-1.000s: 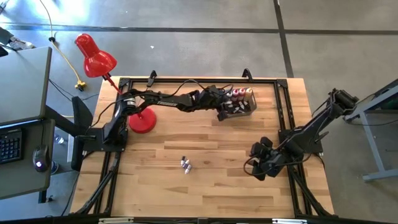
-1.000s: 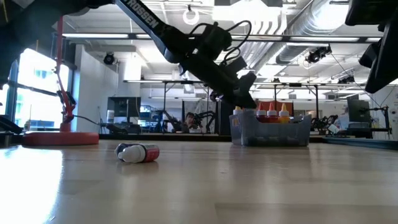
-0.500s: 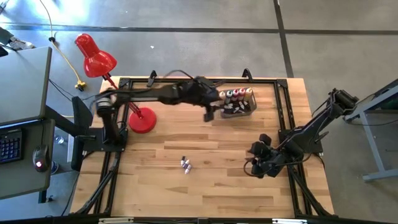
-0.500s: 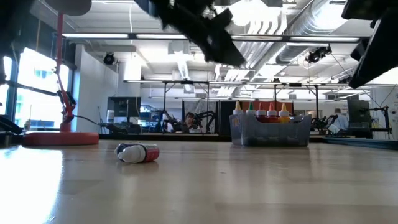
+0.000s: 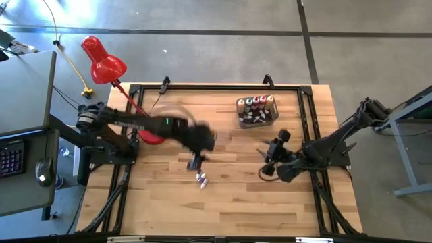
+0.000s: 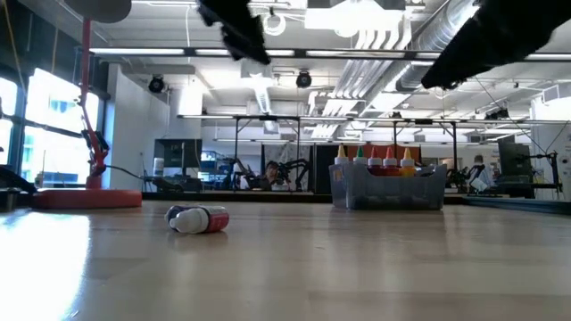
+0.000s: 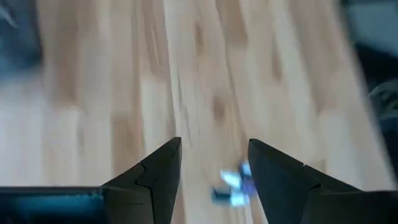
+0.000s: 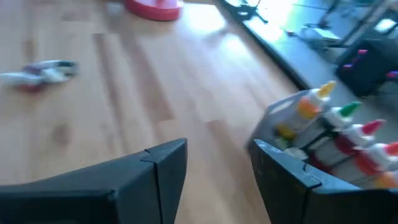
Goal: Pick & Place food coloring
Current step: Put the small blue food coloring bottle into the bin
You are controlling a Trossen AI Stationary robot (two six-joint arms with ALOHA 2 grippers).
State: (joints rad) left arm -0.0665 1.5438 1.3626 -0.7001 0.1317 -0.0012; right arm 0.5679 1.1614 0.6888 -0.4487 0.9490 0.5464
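Note:
Two tiny dark-and-white food coloring bottles [image 5: 201,179] lie on their sides in the middle of the table; they also show in the low view [image 6: 198,218], the left wrist view [image 7: 233,186] and the right wrist view [image 8: 40,71]. Several taller bottles [image 6: 375,160] with pointed caps stand upright in the grey tub [image 5: 257,111]. My left gripper [image 5: 196,162] hangs part open high above the table, on the far side of the lying bottles [image 7: 214,146]. My right gripper [image 5: 268,160] is part open above the table's right half [image 8: 217,149], between the lying bottles and the tub [image 8: 323,137].
A red desk lamp stands with its base [image 5: 154,135] at the table's far left, partly under my left arm, and its head [image 5: 102,61] reaches beyond the table. The tub sits near the far edge. Bare wood lies along the near edge.
My left gripper has swung away from the grey tub, toward the table's near and left side, and now hangs on the far side of the lying bottles. My right gripper has risen, moved left and toward the far edge, and turned. The lying bottles and the tub have stayed put.

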